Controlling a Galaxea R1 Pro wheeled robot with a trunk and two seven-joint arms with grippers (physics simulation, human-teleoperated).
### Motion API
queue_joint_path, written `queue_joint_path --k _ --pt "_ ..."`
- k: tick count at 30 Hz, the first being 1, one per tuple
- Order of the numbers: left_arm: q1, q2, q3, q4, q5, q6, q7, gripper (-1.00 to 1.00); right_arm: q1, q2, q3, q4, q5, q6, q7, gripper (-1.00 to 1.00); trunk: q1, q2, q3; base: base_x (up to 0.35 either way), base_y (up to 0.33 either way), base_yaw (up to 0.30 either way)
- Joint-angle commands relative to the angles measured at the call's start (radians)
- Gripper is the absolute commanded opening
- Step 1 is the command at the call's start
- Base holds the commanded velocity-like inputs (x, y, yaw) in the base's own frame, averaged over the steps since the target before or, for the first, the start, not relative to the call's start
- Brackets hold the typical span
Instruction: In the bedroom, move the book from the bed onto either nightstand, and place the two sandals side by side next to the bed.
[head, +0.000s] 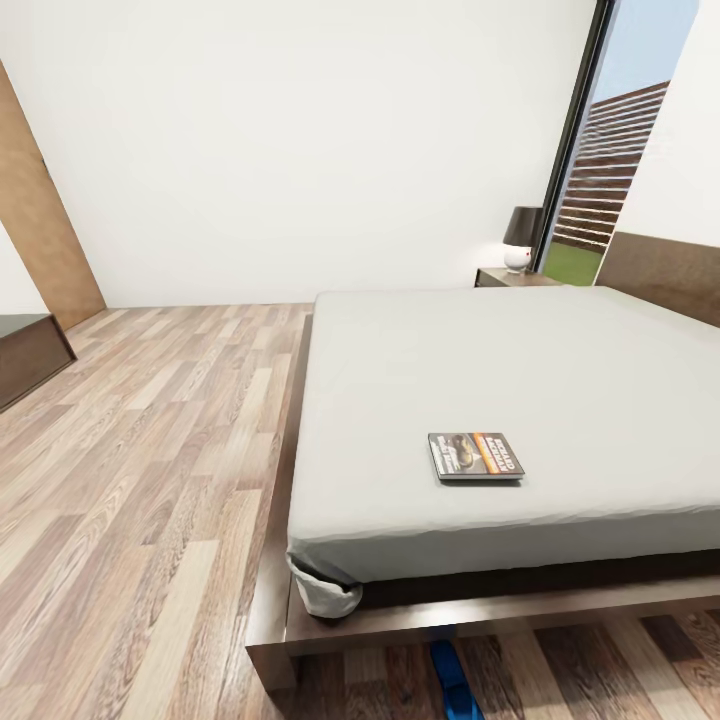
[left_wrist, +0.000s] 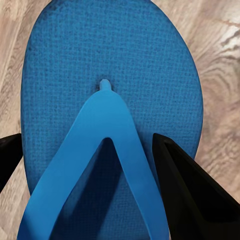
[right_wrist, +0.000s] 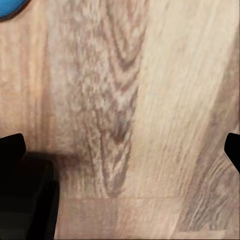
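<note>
Book (head: 476, 455) lies flat on the bed (head: 560, 400), on the grey mattress by its near side edge, cover up, well apart from the headboard (head: 660, 275). Nightstand (head: 512, 277) stands past the far side of the bed, by the window (head: 600, 180), w/ a dark-shaded lamp (head: 522, 238) on top. Wood-plank floor (head: 140, 480) runs along the bed's side; a low dark bench (head: 30, 355) sits at the room's wall edge, head view left.

One blue sandal (head: 452, 680) shows on the floor just beside the near side rail of the bed frame, partly cut by the head view's lower edge.

Left gripper (left_wrist: 95, 175): open, black fingers (left_wrist: 185, 190) set either side of a blue sandal (left_wrist: 110, 65) seen close from above, strap and toe post between them. Can't tell if the fingers touch the sole or hover just over it. The sandal lies flat on the planks.

Right gripper (right_wrist: 125, 150): open wide, finger tips at both sides of its wrist view, bare planks (right_wrist: 125, 100) between, holding nothing. A sliver of blue sandal (right_wrist: 10, 7) at the corner of that view, well apart from the fingers.
</note>
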Motion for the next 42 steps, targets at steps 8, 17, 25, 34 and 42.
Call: queue_joint_path --k 8,17,25,34,42 --pt "0.0 0.0 -0.004 0.001 0.002 -0.004 0.0 -1.0 0.014 -0.06 0.004 0.001 -0.06 -0.001 0.01 1.0 0.0 0.0 -0.001 0.0 0.0 0.0" --pt "0.0 0.0 -0.003 0.001 0.002 -0.004 0.0 -1.0 0.025 -0.106 0.005 -0.003 -0.113 -0.002 0.018 1.0 0.0 0.0 -0.001 0.0 0.0 0.0" --pt "0.0 0.0 -0.009 0.001 -0.001 -0.006 -0.002 -1.0 0.028 -0.146 0.006 -0.003 -0.124 -0.002 0.021 1.0 0.0 0.0 -0.001 0.0 0.0 0.0" --pt "0.007 0.005 -0.012 0.0 -0.002 -0.026 -0.001 -1.0 0.028 -0.167 0.006 -0.003 -0.126 -0.002 0.021 1.0 0.0 0.0 -0.001 0.0 0.0 0.0" --pt "0.013 0.01 -0.014 0.0 -0.005 -0.034 0.004 -1.0 0.028 -0.172 0.005 -0.003 -0.126 -0.002 0.021 1.0 0.0 0.0 -0.001 0.0 0.0 0.0"
